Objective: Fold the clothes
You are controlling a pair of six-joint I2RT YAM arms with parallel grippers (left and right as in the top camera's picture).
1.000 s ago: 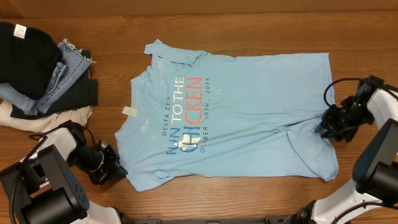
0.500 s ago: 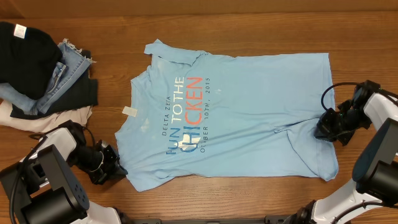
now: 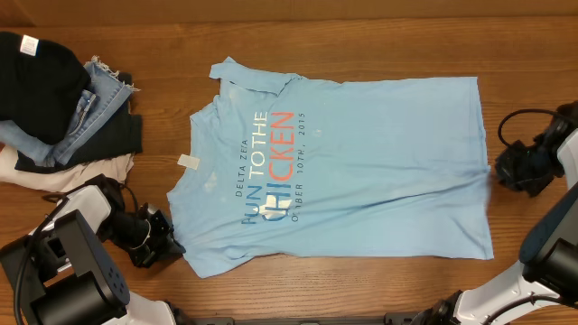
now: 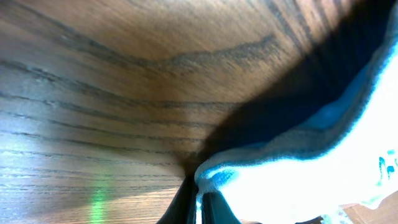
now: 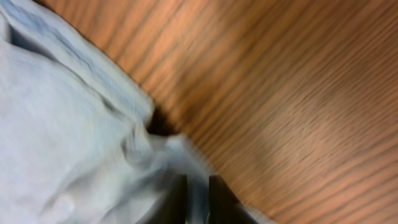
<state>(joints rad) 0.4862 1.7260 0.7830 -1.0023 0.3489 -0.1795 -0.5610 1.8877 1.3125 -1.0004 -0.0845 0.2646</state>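
**Stretching the shirt flat before the first fold**

T-shirt: light blue, spread face up in the middle of the table. Collar end toward my left, hem toward my right. Lettering reads across the chest. Cloth mostly smooth, with faint creases running in from the hem's midpoint.

Left pincer: at the near corner on the collar end, closed on the shirt's edge. The wrist view shows a rolled lip of cloth caught between the fingers, low against the wood.

Right pincer: at the middle of the hem, closed on a small bunch of cloth. The wrist view is blurred, but fabric runs down between the fingers.

Judgement: this is the flattening step, and no fold has begun.
- Keep both grips low and pull apart gently, only until the creases go.
- My holds are not opposite each other, so a hard pull would probably skew the shirt rather than flatten it.
- The right grip looks thin and may slip.

Pile of other garments sits well apart at the far left, no obstacle.
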